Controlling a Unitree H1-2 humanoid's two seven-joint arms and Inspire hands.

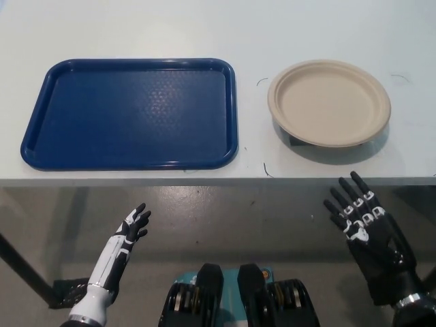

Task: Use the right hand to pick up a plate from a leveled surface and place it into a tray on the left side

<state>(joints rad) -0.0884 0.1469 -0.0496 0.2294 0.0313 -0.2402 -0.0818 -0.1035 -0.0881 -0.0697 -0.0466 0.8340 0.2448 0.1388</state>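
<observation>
Pale and level, the worktop carries just two things, with grey floor showing below its near edge. On its left part lies a blue tray, flat and bare, its long side along the worktop edge, so it offers a broad, open landing place. Well to the right of it sits the plate, beige and round, apart from the tray and close to the near edge; a dark shadow under its near rim suggests it is propped on something small, which would leave room for fingers to slip beneath. The right robot hand, black, is raised below the worktop edge, just in front of the plate and not touching it, with its fingers spread wide and nothing held, a fair stance for reaching up to the rim. The left robot hand, white, rests low at the left, below the tray, fingers apart and empty. Nothing has been lifted yet; the reach for the plate looks like the step in hand.
</observation>
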